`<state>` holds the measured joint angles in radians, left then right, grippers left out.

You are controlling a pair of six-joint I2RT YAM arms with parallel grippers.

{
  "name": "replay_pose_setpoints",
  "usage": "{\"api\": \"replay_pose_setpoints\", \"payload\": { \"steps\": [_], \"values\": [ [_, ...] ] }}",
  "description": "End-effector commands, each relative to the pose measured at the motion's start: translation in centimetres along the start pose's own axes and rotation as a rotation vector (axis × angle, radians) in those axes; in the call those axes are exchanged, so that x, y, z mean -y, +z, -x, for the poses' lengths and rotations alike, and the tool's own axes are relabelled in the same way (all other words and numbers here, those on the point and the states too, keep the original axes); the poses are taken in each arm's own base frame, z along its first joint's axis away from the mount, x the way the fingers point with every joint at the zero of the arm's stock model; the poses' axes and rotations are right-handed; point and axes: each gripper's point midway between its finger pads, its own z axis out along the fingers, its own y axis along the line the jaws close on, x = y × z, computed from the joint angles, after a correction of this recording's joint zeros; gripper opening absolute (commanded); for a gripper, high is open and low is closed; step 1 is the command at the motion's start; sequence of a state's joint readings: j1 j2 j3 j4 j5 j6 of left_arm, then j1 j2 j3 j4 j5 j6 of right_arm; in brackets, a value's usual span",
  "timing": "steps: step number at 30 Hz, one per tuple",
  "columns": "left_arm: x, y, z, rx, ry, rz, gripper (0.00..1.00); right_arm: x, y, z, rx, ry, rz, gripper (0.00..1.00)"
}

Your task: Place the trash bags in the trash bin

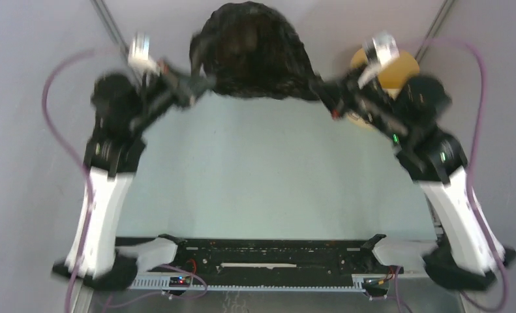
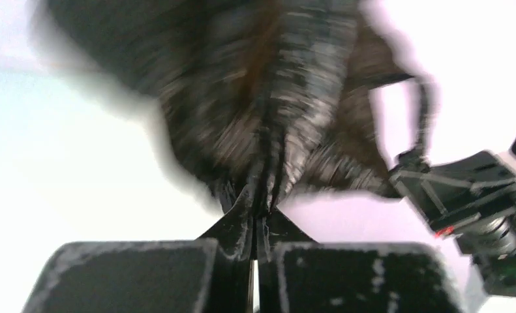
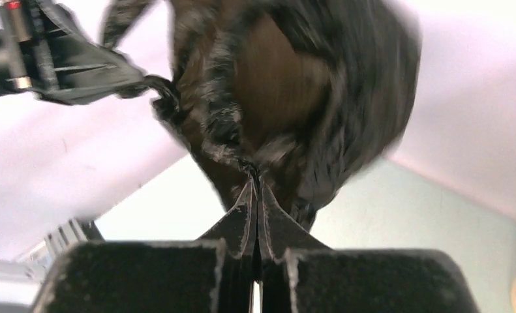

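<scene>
- Thin, crinkled black plastic film bag sits at upper centre of the top view. It is stretched into a wide dome between the two arms and looks lifted off the pale green surface.
- Left claw is clenched on the bag's left edge. The left wrist view shows both fingers pinched together with a pleat of film gathered between the tips.
- Right claw is clenched on the bag's right edge. The right wrist view shows the same: tips pressed tight, film bunched and rising from the pinch.
- The bag's long axis runs left to right across the frame, from one claw to the other.
- Pale yellow round plastic bucket is at upper right of the top view, mostly hidden behind the right arm's wrist. Only part of its rim and wall shows.
- Key relation: the bucket lies to the right of the bag, just beside the right claw and well apart from the left one. The right arm is the nearer.
- Judgement: the bag has to travel rightward to reach the bucket, and the left arm has the longer way to go. The spread bag looks wider than the visible part of the bucket, so it likely needs gathering.
- Writing: none readable. The bucket's side is hidden and both wrist views are blurred.
</scene>
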<state>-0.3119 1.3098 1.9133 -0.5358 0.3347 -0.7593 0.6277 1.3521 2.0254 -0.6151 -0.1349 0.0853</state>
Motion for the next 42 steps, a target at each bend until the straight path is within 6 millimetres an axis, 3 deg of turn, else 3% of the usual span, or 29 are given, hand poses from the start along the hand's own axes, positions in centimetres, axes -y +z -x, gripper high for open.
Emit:
{"api": "replay_pose_setpoints", "payload": {
  "steps": [1,3,4,5,6,8,9,12,15,16,18,19,21,22,24,25,26,28,30,32,34,37,40,42],
  "values": [
    [-19.6,-5.7,-21.4,-0.438,-0.184,0.501,0.0,4.4,-2.6,-22.8,-0.386,0.177,-0.143,0.0],
    [-23.6,-10.2,-29.4,-0.599,-0.254,0.59,0.0,4.1,-5.5,-31.8,-0.578,0.318,-0.185,0.0],
    [-24.1,-11.8,-31.5,-0.614,-0.288,0.591,0.0,3.4,-6.7,-34.9,-0.641,0.362,-0.181,0.0],
    [-24.1,-12.9,-32.5,-0.611,-0.3,0.582,0.0,2.5,-7.6,-36.9,-0.681,0.389,-0.174,0.0],
    [-23.7,-13.2,-32.3,-0.57,-0.303,0.56,0.0,1.8,-8.0,-37.6,-0.691,0.396,-0.164,0.0],
    [-21.9,-12.3,-29.4,-0.453,-0.273,0.492,0.0,0.7,-7.4,-36.1,-0.644,0.373,-0.118,0.0],
    [-20.7,-11.3,-27.2,-0.401,-0.241,0.458,0.0,0.8,-6.6,-34.2,-0.599,0.352,-0.106,0.0],
    [-15.2,-6.4,-19.7,-0.343,-0.145,0.325,0.0,1.9,-2.8,-25.6,-0.454,0.247,-0.076,0.0],
    [-5.6,-2.0,-8.7,-0.252,-0.031,0.142,0.0,2.9,0.1,-14.9,-0.345,0.147,-0.045,0.0],
    [-1.8,-1.4,-4.6,-0.179,0.012,0.071,0.0,3.1,0.7,-11.5,-0.314,0.108,-0.046,0.0],
    [4.4,-1.8,1.9,-0.032,0.077,-0.055,0.0,2.9,0.5,-3.9,-0.195,0.007,-0.047,0.0],
    [6.2,-2.1,3.7,0.017,0.092,-0.091,0.0,2.8,0.2,-1.2,-0.14,-0.024,-0.05,0.0],
    [6.5,-2.0,4.2,0.029,0.086,-0.096,0.0,2.8,-0.7,1.6,-0.067,-0.064,-0.06,0.0],
    [5.2,-1.8,3.1,0.001,0.072,-0.057,0.0,3.3,-0.7,1.0,-0.07,-0.069,-0.075,0.0],
    [-1.7,-0.6,-2.2,-0.12,0.006,0.123,0.0,4.7,-0.8,-4.0,-0.153,-0.041,-0.109,0.0],
    [-5.5,-0.7,-5.5,-0.184,-0.023,0.21,0.0,5.5,-0.7,-7.8,-0.215,-0.019,-0.122,0.0],
    [-11.0,-1.0,-11.0,-0.292,-0.071,0.322,0.0,6.1,-1.1,-11.5,-0.275,0.006,-0.134,0.0],
    [-17.0,-3.8,-17.7,-0.404,-0.145,0.454,0.0,7.3,-2.5,-19.5,-0.411,0.1,-0.175,0.0],
    [-20.2,-7.0,-22.9,-0.481,-0.199,0.512,0.0,7.0,-4.6,-26.4,-0.538,0.238,-0.184,0.0],
    [-21.0,-9.3,-25.3,-0.493,-0.213,0.509,0.0,5.9,-6.4,-30.7,-0.609,0.323,-0.181,0.0],
    [-20.4,-10.4,-25.1,-0.454,-0.189,0.485,0.0,4.6,-7.4,-32.2,-0.625,0.356,-0.171,0.0],
    [-17.8,-10.1,-22.3,-0.381,-0.148,0.405,0.0,3.2,-6.8,-30.4,-0.561,0.356,-0.114,0.0],
    [-14.3,-8.6,-19.0,-0.339,-0.146,0.319,0.0,2.2,-5.3,-27.2,-0.519,0.329,-0.05,0.0],
    [-10.9,-7.8,-15.8,-0.28,-0.136,0.228,0.0,1.5,-3.9,-24.4,-0.503,0.317,-0.003,0.0]
  ]
}}
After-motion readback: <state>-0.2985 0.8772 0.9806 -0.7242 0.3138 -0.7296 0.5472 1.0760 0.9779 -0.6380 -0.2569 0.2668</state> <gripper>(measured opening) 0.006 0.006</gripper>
